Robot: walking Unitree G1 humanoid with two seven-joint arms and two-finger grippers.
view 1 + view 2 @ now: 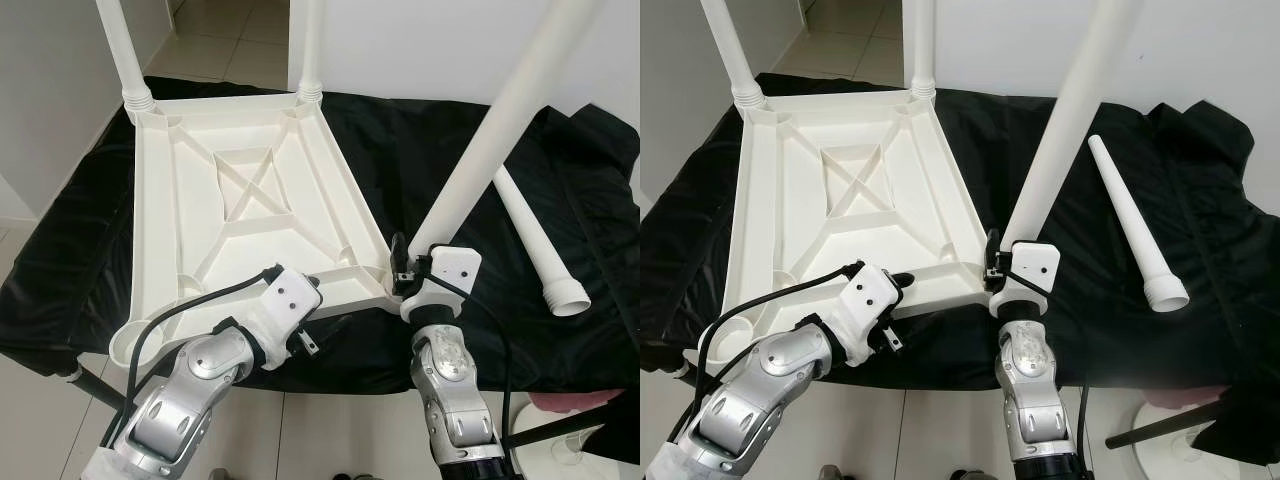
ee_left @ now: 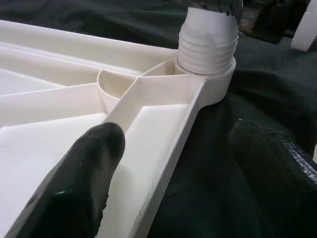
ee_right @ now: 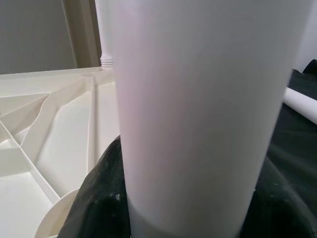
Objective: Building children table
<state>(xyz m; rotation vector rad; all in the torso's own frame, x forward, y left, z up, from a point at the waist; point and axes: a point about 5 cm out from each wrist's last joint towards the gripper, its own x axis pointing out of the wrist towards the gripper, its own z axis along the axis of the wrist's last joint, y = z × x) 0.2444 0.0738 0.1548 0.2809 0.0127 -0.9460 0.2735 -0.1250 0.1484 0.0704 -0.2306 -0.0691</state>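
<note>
At 5 o'clock corner of upturned white tabletop [image 1: 250,190] on black cloth [image 1: 470,330]: right gripper [image 1: 408,268] clamped on third table leg [image 1: 497,135], seating it in socket; left gripper [image 2: 173,163] spread astride near rim, bracing; fourth leg [image 1: 535,235] loose at 3 o'clock.

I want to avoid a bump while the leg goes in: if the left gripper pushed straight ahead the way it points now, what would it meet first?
Probably the ribbed base of the table leg seated in the tabletop corner socket. The left gripper straddles the tabletop's edge, open, pointing along it toward that corner; depth is unclear.
</note>
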